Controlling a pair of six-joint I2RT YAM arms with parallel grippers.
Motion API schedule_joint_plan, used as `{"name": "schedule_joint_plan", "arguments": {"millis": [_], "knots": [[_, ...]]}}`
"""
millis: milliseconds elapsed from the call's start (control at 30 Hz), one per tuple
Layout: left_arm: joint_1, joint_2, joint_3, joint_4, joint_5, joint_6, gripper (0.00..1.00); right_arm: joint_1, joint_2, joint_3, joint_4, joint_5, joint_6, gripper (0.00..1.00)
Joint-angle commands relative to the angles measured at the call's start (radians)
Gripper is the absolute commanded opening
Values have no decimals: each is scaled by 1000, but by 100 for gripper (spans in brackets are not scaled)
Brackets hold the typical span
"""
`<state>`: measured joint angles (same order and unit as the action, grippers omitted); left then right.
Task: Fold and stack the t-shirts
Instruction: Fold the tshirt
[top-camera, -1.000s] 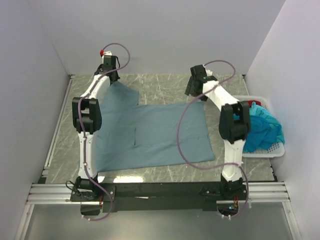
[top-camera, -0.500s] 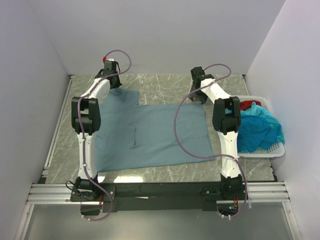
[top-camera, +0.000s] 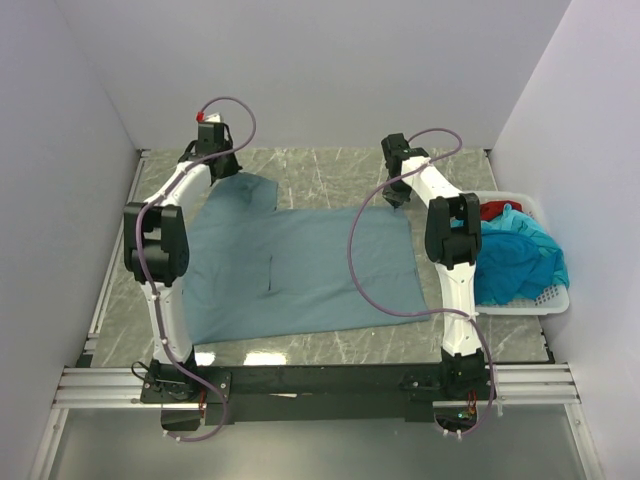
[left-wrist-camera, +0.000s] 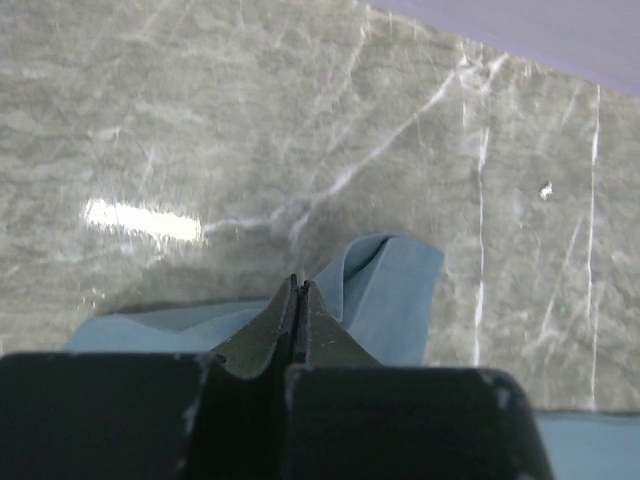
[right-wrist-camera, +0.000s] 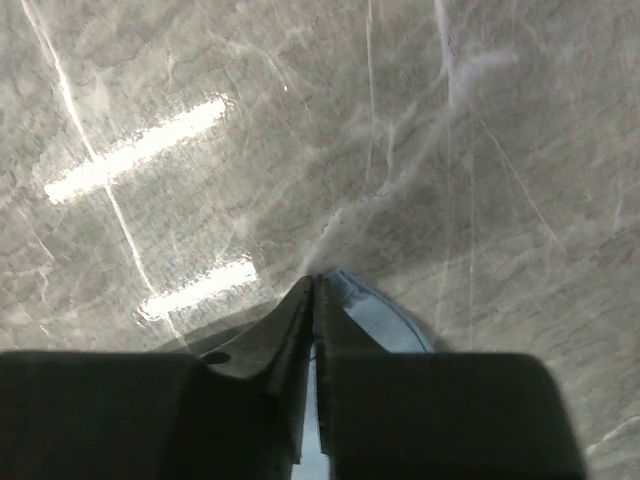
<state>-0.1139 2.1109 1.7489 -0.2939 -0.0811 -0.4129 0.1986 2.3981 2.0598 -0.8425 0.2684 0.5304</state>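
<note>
Across the middle of the overhead frame the grey-blue t-shirt (top-camera: 300, 265) lies spread flat on the marble table (top-camera: 330, 180), with its edges open to reach, which suits the start of a fold. At the upper left of the cloth, where a sleeve juts toward the top of the frame, sits the left gripper (top-camera: 220, 165). Its wrist view shows the jaws pressed together with a raised lip of blue fabric at their tips, so I judge it clenched on the shirt. At the cloth's upper right corner the right gripper (top-camera: 398, 195) is likewise closed. A sliver of blue hem shows beside and between its tips, so it appears to pinch that corner too. Holding both far corners at once should let the arms carry the far edge toward the near one evenly, without skewing the cloth. At the right edge of the frame the white basket (top-camera: 556, 298) holds the turquoise t-shirt (top-camera: 520, 255) and the red t-shirt (top-camera: 493, 210), bunched and unfolded, so the task looks to be at an early stage.
</note>
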Motion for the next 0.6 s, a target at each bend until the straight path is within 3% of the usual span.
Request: {"name": "schedule_joint_plan", "arguments": {"millis": [0,33,233,567], "knots": [[-1,-83,-43,55,41,-26,0,4,-10,39,-17,0,-3,7],[-1,-94,-46,52,35,-26,0,4,-16,39,-15,0,-4,0],[-1,-140,-77,32,44,-29,0,19,-105,-44,54,22,-27,0],[-1,-388,-377,113,72,-98,0,67,-353,-279,167,92,-21,0]]}}
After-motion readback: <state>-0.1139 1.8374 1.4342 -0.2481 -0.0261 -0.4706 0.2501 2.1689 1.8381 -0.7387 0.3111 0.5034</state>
